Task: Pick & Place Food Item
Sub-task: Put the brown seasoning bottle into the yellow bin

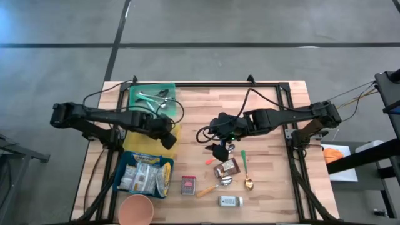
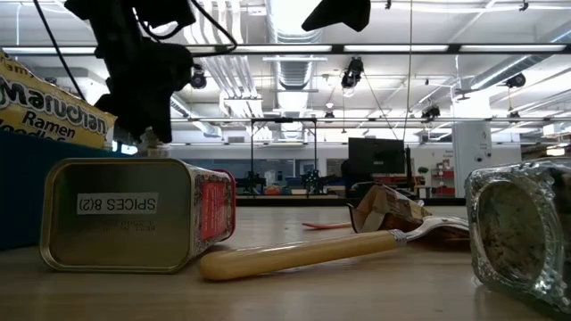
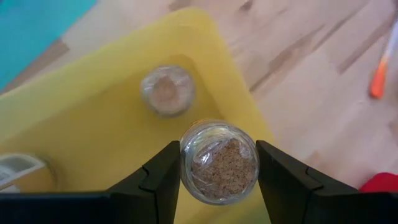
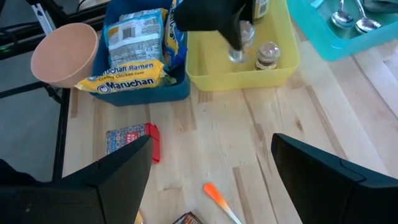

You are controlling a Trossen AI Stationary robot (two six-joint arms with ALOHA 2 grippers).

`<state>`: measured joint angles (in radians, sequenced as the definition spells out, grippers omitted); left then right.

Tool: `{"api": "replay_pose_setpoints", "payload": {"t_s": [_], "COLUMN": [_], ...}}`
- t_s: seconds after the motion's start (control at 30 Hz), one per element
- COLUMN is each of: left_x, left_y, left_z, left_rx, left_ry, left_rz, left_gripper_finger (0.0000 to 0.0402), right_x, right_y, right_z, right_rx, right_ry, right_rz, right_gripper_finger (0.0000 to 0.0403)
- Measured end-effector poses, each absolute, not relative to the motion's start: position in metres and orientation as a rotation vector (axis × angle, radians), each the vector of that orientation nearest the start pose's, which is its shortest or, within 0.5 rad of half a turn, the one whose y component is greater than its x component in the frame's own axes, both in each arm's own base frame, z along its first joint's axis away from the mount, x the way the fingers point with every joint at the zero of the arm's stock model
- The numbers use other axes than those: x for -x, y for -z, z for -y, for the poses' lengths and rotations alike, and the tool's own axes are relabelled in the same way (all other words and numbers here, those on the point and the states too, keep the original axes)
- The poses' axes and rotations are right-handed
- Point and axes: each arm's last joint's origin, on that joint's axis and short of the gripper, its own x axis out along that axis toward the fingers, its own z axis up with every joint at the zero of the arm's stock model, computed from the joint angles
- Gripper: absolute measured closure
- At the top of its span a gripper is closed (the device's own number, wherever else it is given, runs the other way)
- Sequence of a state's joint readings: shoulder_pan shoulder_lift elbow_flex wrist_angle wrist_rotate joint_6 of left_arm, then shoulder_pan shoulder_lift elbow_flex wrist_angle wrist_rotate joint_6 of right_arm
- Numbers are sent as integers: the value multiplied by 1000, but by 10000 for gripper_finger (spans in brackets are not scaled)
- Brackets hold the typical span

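My left gripper (image 1: 167, 139) hangs over the yellow bin (image 1: 176, 132) at the table's left, shut on a small glass spice jar (image 3: 219, 163) of brown powder. The right wrist view shows that jar (image 4: 239, 43) below the dark fingers, inside the bin's walls. A second jar (image 3: 166, 92) stands upright on the bin's floor beside it. My right gripper (image 1: 220, 151) is open above the middle of the table with nothing between its fingers (image 4: 124, 168). My left gripper pinches the jar's round side (image 3: 186, 165) between its two fingers (image 3: 163, 180), one on each side. The fingers come steeply from above and point down. The jar hangs upright below them over the bin; whether its bottom touches the bin's floor I cannot tell.
A blue bin of ramen packs (image 1: 147, 175) sits on the near side of the yellow bin, with a pink cup (image 1: 136, 209) by the front edge. A teal cutlery tray (image 1: 153, 97) is at the back. A red spice tin (image 1: 189, 185), spoons, a brown packet (image 1: 227, 167) and a small jar (image 1: 230, 200) lie centre front.
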<state>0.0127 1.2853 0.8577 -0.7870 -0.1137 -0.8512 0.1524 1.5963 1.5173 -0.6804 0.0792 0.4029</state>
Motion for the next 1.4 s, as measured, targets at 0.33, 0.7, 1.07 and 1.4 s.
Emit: {"api": "replay_pose_setpoints", "payload": {"t_s": [0.33, 0.7, 1.07, 1.4], "left_x": [-243, -251, -258, -258], "left_y": [-192, -182, -171, -168], "left_z": [16, 16, 15, 15], "left_rx": [430, 384, 357, 376], "left_ry": [-460, -462, -490, -524], "left_rz": [-1240, -1240, -1241, -1252], "left_gripper_finger": [225, 225, 225, 197], "right_x": [-342, -342, -342, -341], "right_y": [-342, -341, -341, -341], "right_z": [-50, -53, -53, -53], "right_rx": [-287, -285, -286, -281], "right_ry": [79, 68, 65, 63], "right_rz": [-753, -760, -762, -765], "right_gripper_finger": [76, 76, 76, 76]}}
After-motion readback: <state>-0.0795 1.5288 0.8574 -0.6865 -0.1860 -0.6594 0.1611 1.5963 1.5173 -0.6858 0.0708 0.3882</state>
